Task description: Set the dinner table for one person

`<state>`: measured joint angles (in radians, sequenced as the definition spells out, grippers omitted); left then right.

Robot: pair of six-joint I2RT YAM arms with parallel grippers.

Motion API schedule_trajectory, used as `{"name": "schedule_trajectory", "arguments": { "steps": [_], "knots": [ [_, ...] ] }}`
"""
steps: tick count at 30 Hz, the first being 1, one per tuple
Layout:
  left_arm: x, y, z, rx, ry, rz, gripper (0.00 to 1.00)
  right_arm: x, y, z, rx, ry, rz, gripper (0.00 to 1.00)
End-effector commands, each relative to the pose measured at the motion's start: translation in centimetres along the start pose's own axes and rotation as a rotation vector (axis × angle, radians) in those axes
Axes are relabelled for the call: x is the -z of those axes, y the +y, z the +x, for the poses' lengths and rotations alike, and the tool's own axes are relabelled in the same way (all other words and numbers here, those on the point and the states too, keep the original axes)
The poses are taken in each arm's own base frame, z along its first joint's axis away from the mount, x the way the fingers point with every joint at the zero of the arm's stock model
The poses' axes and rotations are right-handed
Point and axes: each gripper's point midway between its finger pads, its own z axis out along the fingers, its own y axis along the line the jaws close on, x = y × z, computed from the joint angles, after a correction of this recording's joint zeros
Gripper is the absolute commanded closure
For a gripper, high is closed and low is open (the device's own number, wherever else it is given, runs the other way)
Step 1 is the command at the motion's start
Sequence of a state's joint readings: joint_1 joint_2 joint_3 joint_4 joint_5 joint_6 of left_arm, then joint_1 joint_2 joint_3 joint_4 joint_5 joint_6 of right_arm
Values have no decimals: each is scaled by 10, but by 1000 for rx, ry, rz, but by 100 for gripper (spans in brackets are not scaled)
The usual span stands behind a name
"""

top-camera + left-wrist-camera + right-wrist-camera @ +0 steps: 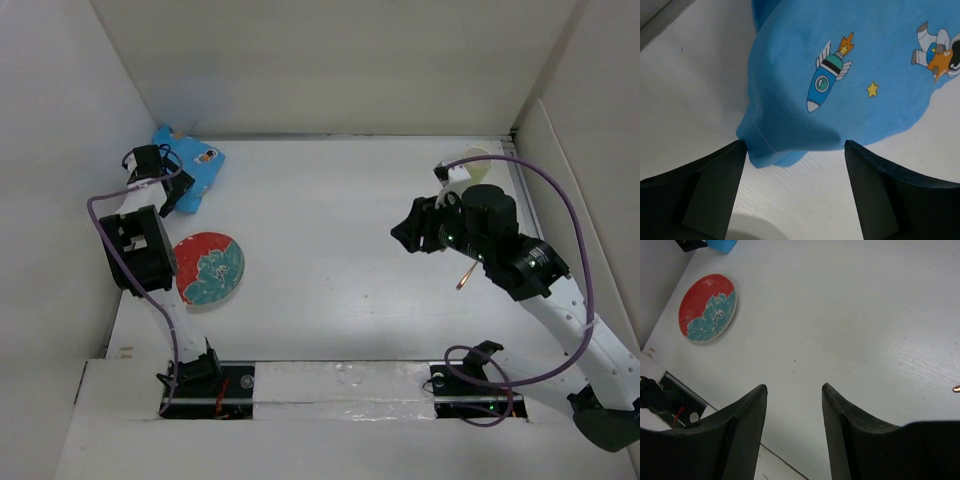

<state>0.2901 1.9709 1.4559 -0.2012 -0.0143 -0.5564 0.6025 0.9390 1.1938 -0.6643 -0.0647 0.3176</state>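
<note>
Filling the view as the dinner table (pixel 330 220), carrying a crumpled placemat (pixel 195 165) at the far-left corner, plate (pixel 210 268) nearer. Straddling its folded edge with left gripper (pixel 794 147) wide; hanging right gripper (pixel 794 387) half-open, empty. Probably risking pinching one layer only, dragging it bunched.

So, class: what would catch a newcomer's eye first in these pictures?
The bright blue placemat, printed with a rocket, lies rumpled in the far left corner of the white table, the left gripper open at its edge. Nearer, a red and teal plate sits on the left side.
</note>
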Motion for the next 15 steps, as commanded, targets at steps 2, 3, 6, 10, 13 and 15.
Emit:
{"name": "schedule_trajectory", "arguments": {
  "steps": [2,3,6,10,13,15],
  "knots": [
    [-11,-7,-25,61,-65,39,24,-9,7,-6,0,-19,-42,46],
    [-15,-8,-27,57,-72,44,26,-11,7,-5,-6,-12,-39,46],
    [-17,-12,-32,55,-95,61,47,-15,9,-10,-17,-25,-46,46],
    [9,-58,-49,27,-111,232,100,-24,13,-11,-21,-16,-58,47],
    [59,-119,-69,-32,-167,392,100,-31,17,-12,-17,-16,-69,47],
    [109,-162,-90,-62,-220,512,100,-40,15,-13,-16,-14,-57,47]
  ]
}}
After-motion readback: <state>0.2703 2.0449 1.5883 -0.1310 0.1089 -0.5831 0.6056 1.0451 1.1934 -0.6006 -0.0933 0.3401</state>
